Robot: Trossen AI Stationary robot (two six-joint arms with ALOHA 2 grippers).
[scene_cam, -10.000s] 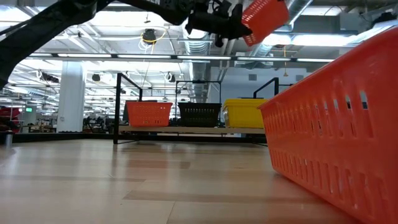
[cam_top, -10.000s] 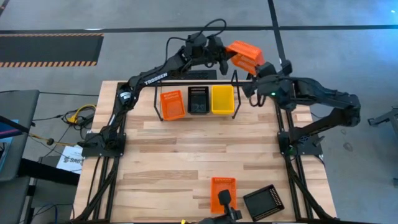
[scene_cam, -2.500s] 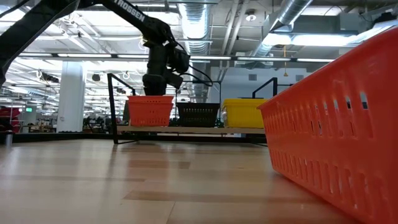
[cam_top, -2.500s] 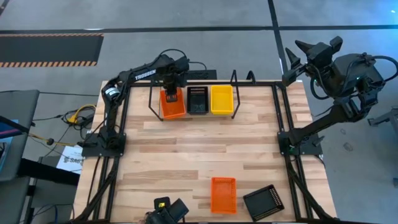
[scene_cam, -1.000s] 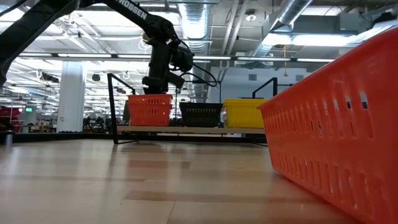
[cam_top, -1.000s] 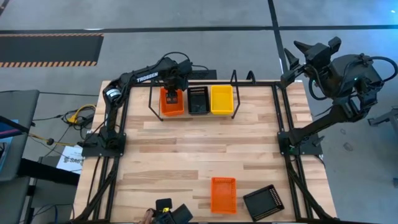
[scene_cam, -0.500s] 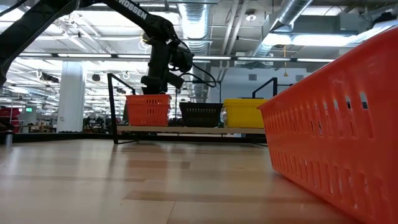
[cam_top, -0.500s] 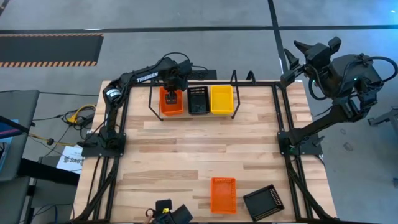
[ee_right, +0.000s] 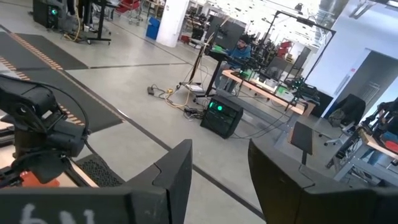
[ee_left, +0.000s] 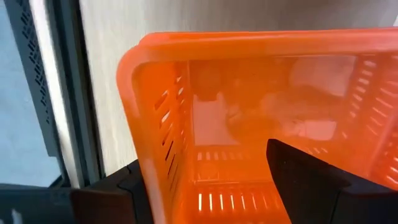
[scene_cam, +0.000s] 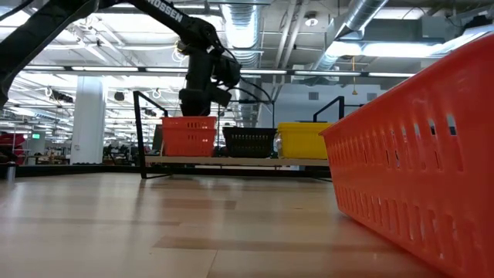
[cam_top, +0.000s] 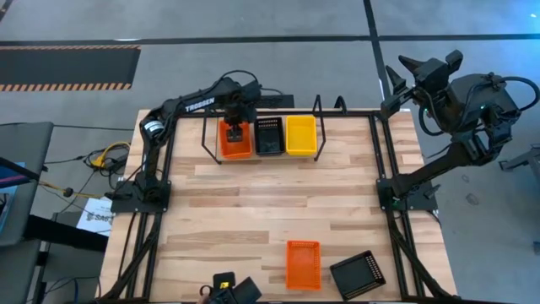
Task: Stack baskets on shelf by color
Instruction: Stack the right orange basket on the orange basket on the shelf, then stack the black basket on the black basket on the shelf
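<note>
The left arm (cam_top: 190,105) bends down over the shelf (cam_top: 205,135). Its gripper (cam_top: 235,131) loosely straddles the wall of the red basket (cam_top: 237,149). The right gripper (cam_top: 405,69) waits, fingers apart.

The wooden table (cam_top: 253,203) bears the shelf (cam_top: 319,111) at its far edge; an orange basket (cam_top: 303,264) and black basket (cam_top: 358,274) lie near its front.

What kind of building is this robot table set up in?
Probably a large industrial workshop or lab: exposed silver ceiling ducts, a bare grey concrete floor with a hazard-striped mat, and cluttered workbenches beyond.
</note>
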